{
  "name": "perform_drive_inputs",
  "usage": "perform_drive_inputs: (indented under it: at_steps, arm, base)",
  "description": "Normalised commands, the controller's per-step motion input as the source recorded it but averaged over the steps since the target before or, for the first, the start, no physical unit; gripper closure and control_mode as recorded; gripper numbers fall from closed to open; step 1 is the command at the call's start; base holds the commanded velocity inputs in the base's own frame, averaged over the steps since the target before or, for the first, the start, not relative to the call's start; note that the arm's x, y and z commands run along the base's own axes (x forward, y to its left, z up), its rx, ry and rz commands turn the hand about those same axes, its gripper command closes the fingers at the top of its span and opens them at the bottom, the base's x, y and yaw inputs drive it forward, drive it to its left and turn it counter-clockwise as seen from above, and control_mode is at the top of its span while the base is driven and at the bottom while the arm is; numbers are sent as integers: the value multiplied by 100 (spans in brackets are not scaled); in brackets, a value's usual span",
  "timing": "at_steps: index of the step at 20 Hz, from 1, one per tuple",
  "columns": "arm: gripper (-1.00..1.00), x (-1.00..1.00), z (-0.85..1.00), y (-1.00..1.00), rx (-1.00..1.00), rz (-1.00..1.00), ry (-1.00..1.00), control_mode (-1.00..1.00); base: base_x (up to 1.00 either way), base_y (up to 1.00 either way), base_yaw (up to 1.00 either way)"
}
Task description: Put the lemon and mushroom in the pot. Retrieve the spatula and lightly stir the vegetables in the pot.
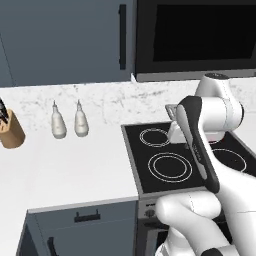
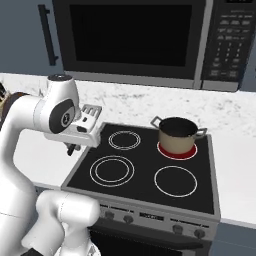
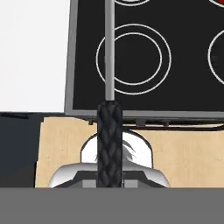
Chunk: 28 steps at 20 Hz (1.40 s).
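My gripper (image 2: pixel 73 146) hangs over the cooktop's left edge, shut on the spatula (image 2: pixel 90 115), whose silver slotted head sticks up beside the hand. The head also shows behind the forearm in the left base view, spatula (image 1: pixel 172 111). In the hand view the spatula's black handle (image 3: pixel 109 140) and silver shaft run straight ahead over a front burner. The tan pot (image 2: pixel 177 135) with dark rim and side handles stands on the back right burner, which glows red, well to the right of my gripper. The lemon and mushroom are hidden.
The black cooktop (image 2: pixel 145 170) has several ringed burners. A microwave (image 2: pixel 135 35) hangs above it. On the white counter to the left stand two white bottles (image 1: pixel 59 121) (image 1: pixel 81 120) and a wooden knife block (image 1: pixel 10 129).
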Motion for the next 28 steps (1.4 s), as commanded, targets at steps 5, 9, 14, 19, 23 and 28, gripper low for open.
perform_drive_inputs:
  at_steps: [5,9,14,19,23,28]
  arm:
    - [100,0,0,0,0,0,0,100]
    - [100,0,0,0,0,0,0,100]
    - [100,0,0,0,0,0,0,100]
    - [100,0,0,0,0,0,0,100]
    - [100,0,0,0,0,0,0,100]
    - [100,0,0,0,0,0,0,100]
  base:
    - [-1,-88,0]
    - [1,-68,0]
    - [15,-38,0]
    - [30,-15,0]
    - [48,-28,0]
    - [44,-38,0]
